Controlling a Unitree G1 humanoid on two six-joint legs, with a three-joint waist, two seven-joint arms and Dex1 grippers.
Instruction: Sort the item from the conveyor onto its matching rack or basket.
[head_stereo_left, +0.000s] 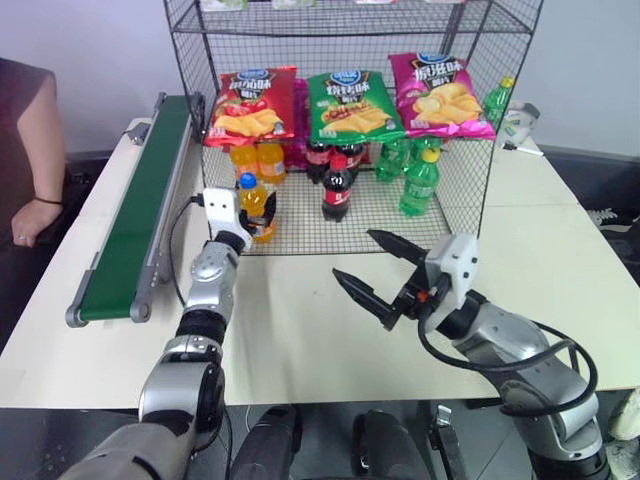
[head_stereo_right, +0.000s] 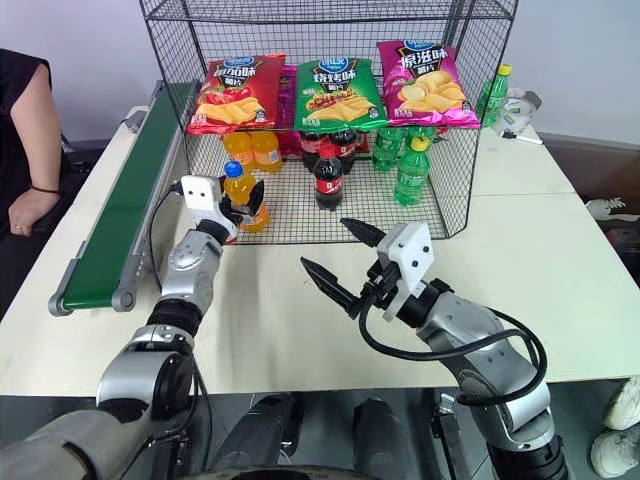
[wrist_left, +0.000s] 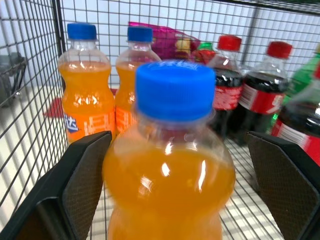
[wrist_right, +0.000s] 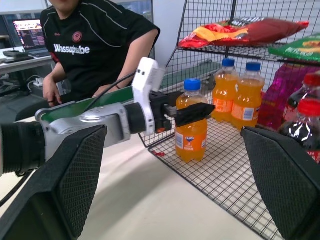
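Note:
The item, a small orange soda bottle (head_stereo_left: 251, 197) with a blue cap, stands upright on the wire floor at the front left corner of the black rack (head_stereo_left: 470, 190). My left gripper (head_stereo_left: 258, 215) is open, and its fingers (wrist_left: 82, 175) flank the bottle with a gap on each side. Behind the bottle stand two more orange bottles (wrist_left: 102, 90). My right gripper (head_stereo_left: 352, 254) hovers open and empty over the table in front of the rack. The dark-green conveyor (head_stereo_left: 140, 210) runs along the table's left side with nothing on its belt.
Cola bottles (head_stereo_left: 337, 185) and green bottles (head_stereo_left: 420, 180) stand deeper in the rack under red, green and pink chip bags (head_stereo_left: 345, 105). A person (head_stereo_left: 30, 150) sits left of the conveyor. A green bottle (head_stereo_left: 497, 100) and clutter lie right of the rack.

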